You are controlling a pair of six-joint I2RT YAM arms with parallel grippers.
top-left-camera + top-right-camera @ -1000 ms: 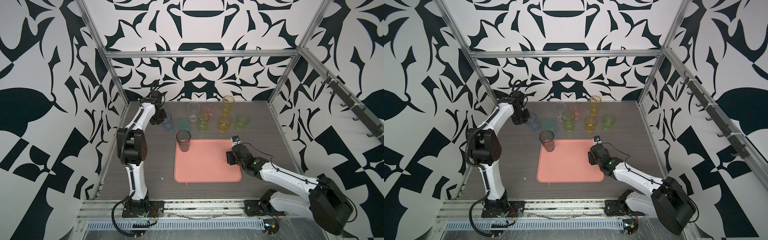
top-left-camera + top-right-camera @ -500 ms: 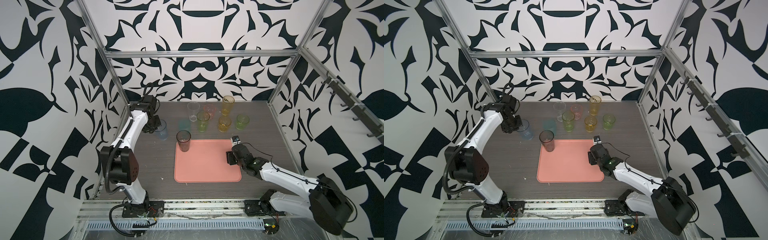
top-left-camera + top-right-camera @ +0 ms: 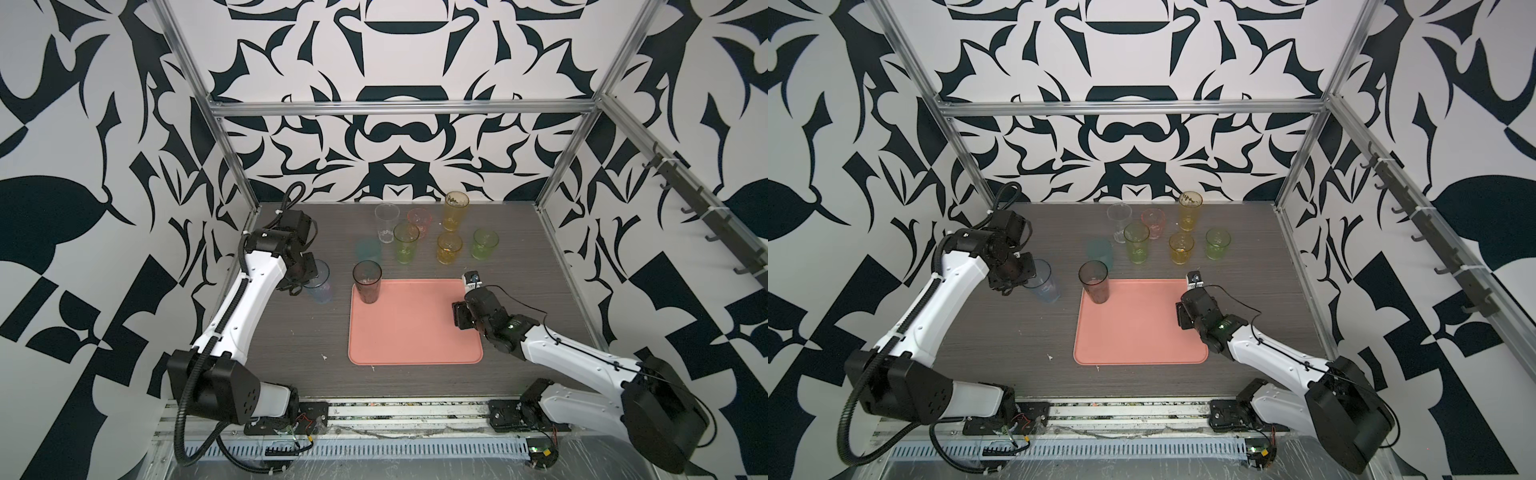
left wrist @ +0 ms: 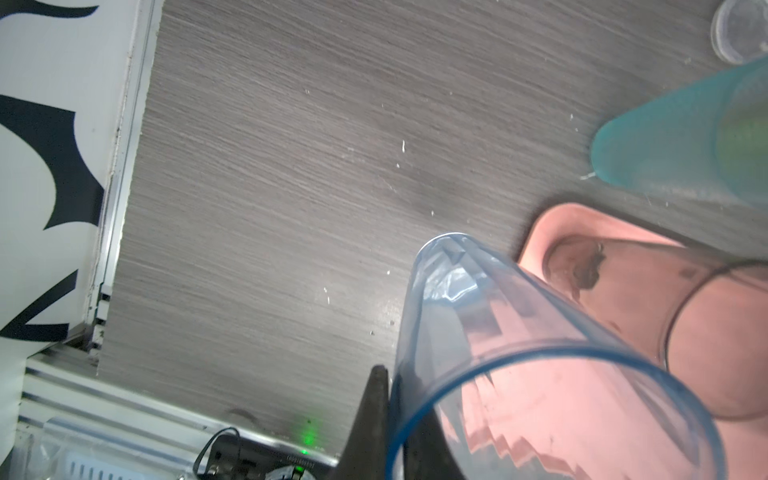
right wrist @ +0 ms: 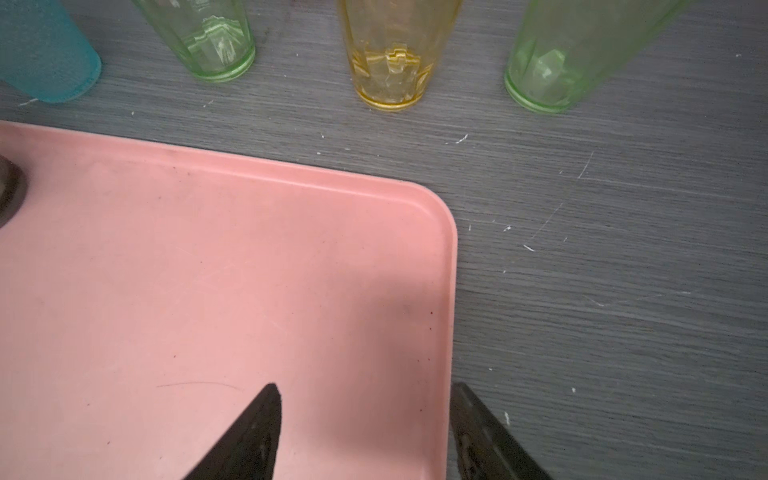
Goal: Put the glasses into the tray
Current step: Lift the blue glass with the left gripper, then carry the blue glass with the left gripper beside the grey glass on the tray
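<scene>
left of the tray (image 3: pixel 415 332), over the dark wood-grain table (image 3: pixel 291 345), the blue glass (image 3: pixel 320 284) hangs in the left gripper (image 3: pixel 306 277). the jaws are pinched tight on its rim, one finger inside the mouth and one outside, which the left wrist view shows close up. whether its base touches the table cannot be told. the grey glass (image 3: pixel 367 282) stands upright in the tray's far left corner, apart from the blue one. the teal glass (image 3: pixel 368 251) stands just behind it, on the table. further back are the tall green glass (image 3: pixel 406 245), clear glass (image 3: pixel 386 222), pink glass (image 3: pixel 419 219), tall yellow glass (image 3: pixel 455 210), short amber glass (image 3: pixel 449 248) and short green glass (image 3: pixel 484 244), all upright on the table. the right gripper (image 5: pixel 365 419) hovers low at the tray's right rim with its jaws apart, one finger over the pink surface and one over the table.
</scene>
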